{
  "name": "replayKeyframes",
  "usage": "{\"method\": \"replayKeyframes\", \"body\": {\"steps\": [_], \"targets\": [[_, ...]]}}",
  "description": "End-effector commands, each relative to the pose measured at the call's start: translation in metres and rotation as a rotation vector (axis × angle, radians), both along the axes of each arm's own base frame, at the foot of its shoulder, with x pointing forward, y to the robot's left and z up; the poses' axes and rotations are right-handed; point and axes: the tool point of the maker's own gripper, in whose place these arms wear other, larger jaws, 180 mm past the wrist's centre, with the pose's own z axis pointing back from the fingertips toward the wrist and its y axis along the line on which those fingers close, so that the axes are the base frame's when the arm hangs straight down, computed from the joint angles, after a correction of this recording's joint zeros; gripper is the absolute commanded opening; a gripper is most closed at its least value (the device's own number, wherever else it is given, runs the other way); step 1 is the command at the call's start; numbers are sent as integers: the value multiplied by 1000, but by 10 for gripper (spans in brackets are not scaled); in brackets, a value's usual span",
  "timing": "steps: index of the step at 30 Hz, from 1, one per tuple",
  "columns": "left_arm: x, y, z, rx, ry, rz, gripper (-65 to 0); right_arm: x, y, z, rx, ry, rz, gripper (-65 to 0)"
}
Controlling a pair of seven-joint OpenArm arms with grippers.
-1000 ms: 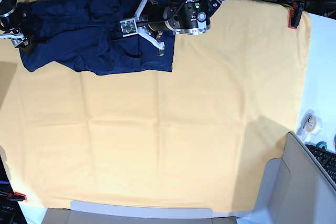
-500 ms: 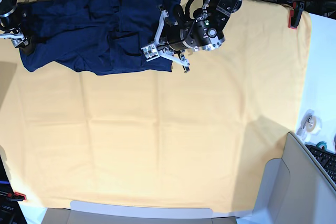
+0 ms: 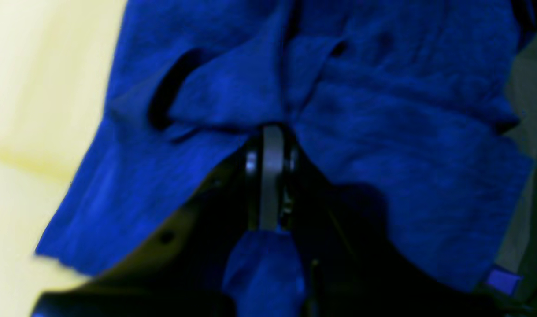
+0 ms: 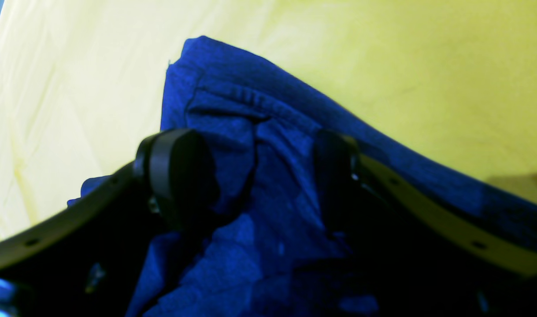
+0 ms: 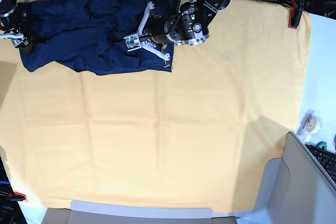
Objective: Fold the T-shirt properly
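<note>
The dark navy T-shirt (image 5: pixel 79 30) lies crumpled along the far left edge of the yellow-orange cloth (image 5: pixel 184 129). My left gripper (image 5: pixel 131 40) is over the shirt's right part. In the left wrist view it (image 3: pixel 272 136) is shut, empty, above the blue fabric (image 3: pixel 383 132). My right gripper (image 5: pixel 16 40) is at the shirt's left end. In the right wrist view its fingers (image 4: pixel 175 176) stand apart, with a bunched edge of the shirt (image 4: pixel 259 110) between them.
Red clamps (image 5: pixel 293 17) (image 5: pixel 16 196) hold the cloth at the far right and near left corners. Tape rolls (image 5: pixel 310 121) and a keyboard (image 5: pixel 325 161) lie at the right. A grey box (image 5: pixel 294 182) stands at the near right.
My left gripper swung out to the shirt's right hem half a second ago and has come back left over the shirt. The right arm has not moved.
</note>
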Motion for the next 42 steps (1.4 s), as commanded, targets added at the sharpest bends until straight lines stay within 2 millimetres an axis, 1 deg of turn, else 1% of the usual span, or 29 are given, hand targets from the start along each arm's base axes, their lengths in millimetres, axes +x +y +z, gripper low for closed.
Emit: {"method": "replayKeyframes", "body": {"steps": [1,3,5,7,10,11,14,19,22,23,25,28,30,31,33,35,37,39,41,42], "targets": [[2,-15,12,-63,-7,-4,-649,-1,-2,3,-9,9,15,-248],[1,-22,7,-69,19,-3,-649,-1,-2,3,-9,9,15,-248],[9,-32,12,-92,6,-10,-649,-1,-2,3,-9,9,15,-248],[13,-37,13,-105,6,-10,-649,-1,-2,3,-9,9,15,-248],[14,-47,15,-124,19,-7,-649,-1,-1,2,-7,9,14,-248],[18,-49,19,-132,11,-6,-649,-1,-1,2,-7,9,14,-248],[30,-52,29,-138,-26,-11,-649,-1,-1,2,-6,9,14,-248],[40,-58,35,-173,-28,9,-649,-2,0,1,-5,9,13,-248],[53,-60,37,-242,-27,81,-649,-2,0,1,-5,9,13,-248],[60,-60,38,-258,-29,121,-649,-2,0,1,-5,9,13,-248],[72,-56,39,-270,-37,183,-649,-2,0,1,-5,9,13,-248],[77,-54,46,-290,-53,209,-649,0,0,2,-5,5,13,-248],[88,-44,60,-317,-86,245,-646,2,-2,6,-12,-3,14,-248],[91,-39,68,-333,-99,266,-645,3,-4,8,-16,-7,13,-248],[95,-29,85,-369,-135,300,-633,12,-5,15,-22,-33,13,-248],[97,-19,102,-402,-174,328,-591,19,-12,26,-57,-46,30,-248],[95,-7,109,-410,-198,356,-522,27,-17,42,-98,-66,59,-248],[90,-1,106,-401,-199,360,-475,34,-21,58,-146,-84,86,-247],[86,4,101,-385,-194,361,-463,42,-26,78,-204,-105,120,-245],[85,6,98,-378,-190,361,-463,45,-28,85,-226,-111,132,-245]]}}
